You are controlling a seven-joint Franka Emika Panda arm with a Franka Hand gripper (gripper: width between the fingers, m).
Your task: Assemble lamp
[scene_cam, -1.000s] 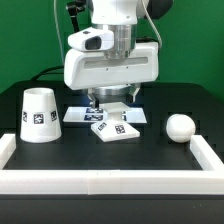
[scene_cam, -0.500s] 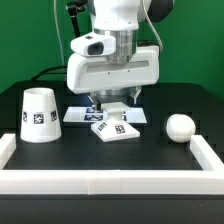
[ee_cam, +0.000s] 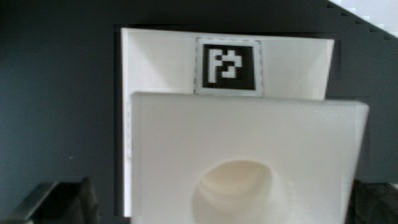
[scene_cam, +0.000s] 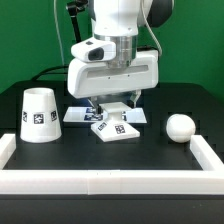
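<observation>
The lamp's flat square base [scene_cam: 115, 128] lies on the black table in the middle of the exterior view. In the wrist view the base [ee_cam: 240, 140] fills the picture, with its round socket hole [ee_cam: 240, 190]. My gripper [scene_cam: 112, 108] hangs just above the base, open and empty. In the wrist view the gripper [ee_cam: 217, 205] straddles the base, with dark fingers [ee_cam: 59, 202] on either side and apart from its edges. The tapered shade [scene_cam: 38, 115] stands at the exterior view's left. The ball-topped bulb [scene_cam: 180, 127] lies at the exterior view's right.
The marker board [scene_cam: 82, 115] lies flat behind the base, partly under the arm; a tag on the base shows in the wrist view. A white rail [scene_cam: 110, 183] borders the table's front and sides.
The arm has come down toward the base over the last second. The base, shade and bulb have not moved.
</observation>
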